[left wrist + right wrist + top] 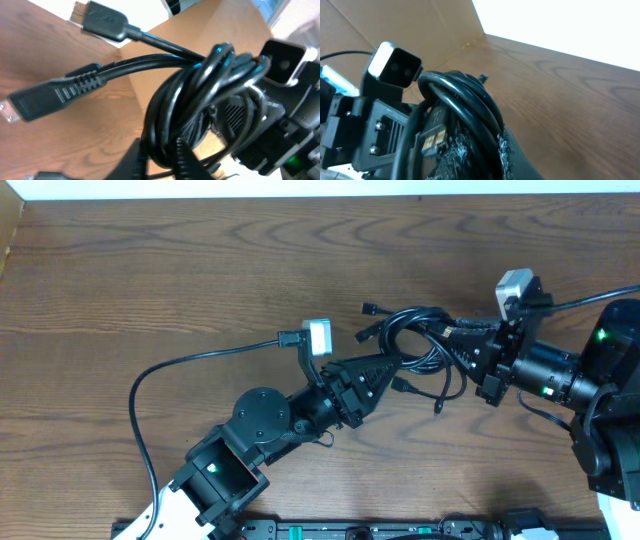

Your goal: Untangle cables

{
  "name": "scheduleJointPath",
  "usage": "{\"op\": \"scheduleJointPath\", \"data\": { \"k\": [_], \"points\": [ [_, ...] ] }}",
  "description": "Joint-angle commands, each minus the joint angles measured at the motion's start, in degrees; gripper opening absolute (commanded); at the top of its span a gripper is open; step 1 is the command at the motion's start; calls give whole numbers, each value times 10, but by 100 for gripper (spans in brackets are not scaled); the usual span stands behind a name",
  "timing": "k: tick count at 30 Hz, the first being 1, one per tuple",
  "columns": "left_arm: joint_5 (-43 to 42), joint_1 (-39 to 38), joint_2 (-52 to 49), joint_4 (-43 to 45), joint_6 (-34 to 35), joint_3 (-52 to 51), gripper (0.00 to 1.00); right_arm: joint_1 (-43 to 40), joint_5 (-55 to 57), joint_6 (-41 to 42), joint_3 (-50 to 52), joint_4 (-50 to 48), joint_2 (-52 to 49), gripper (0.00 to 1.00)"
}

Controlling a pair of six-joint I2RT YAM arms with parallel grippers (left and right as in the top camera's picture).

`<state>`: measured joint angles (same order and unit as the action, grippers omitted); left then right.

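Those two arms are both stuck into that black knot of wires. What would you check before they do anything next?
1. Left pincer closed on the cables: not ok, still closing.
2. Right pincer closed on the same cables: ok.
3. Cables separated: not ok, looped together in one knot.
4. Plug ends free: ok, several stick out loose.
5. Pincers not touching each other: ok, but close.
6. Bare table around for spreading: ok.
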<state>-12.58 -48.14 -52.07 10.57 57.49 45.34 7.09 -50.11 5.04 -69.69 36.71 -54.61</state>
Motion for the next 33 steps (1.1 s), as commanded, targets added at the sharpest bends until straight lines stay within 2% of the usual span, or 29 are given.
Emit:
{"op": "scheduleJointPath", "data": {
  "k": [1, 7, 12, 15, 22, 24, 26, 27, 28, 33],
  "points": [
    [-5, 2, 0, 12, -2, 4, 8, -3, -28, 14, -7, -3, 7, 1],
    [-5, 2, 0, 18, -2, 4, 8, -2, -53, 22, -7, -4, 7, 1],
    [-5, 2, 0, 19, -2, 4, 22, -2, -84, 23, -7, -14, 7, 1],
    [-5, 2, 0, 22, -2, 4, 25, -2, -90, 40, -7, -17, 7, 1],
    [-5, 2, 0, 23, -2, 4, 25, -2, -90, 102, -7, -18, 7, 1],
    [-5, 2, 0, 23, -2, 4, 24, -2, -90, 105, -7, -18, 7, 1],
    [-4, 2, 0, 25, -2, 4, 19, -2, -95, 108, -7, -18, 7, 1],
    [-3, 2, 0, 27, -2, 4, 10, -2, -103, 108, -7, -18, 7, 1],
    [-3, 2, 0, 29, -2, 4, 8, -2, -110, 108, -7, -18, 7, 1],
    [-3, 2, 0, 52, -16, 4, 7, -2, -117, 108, -7, -10, 7, 1]
  ]
}}
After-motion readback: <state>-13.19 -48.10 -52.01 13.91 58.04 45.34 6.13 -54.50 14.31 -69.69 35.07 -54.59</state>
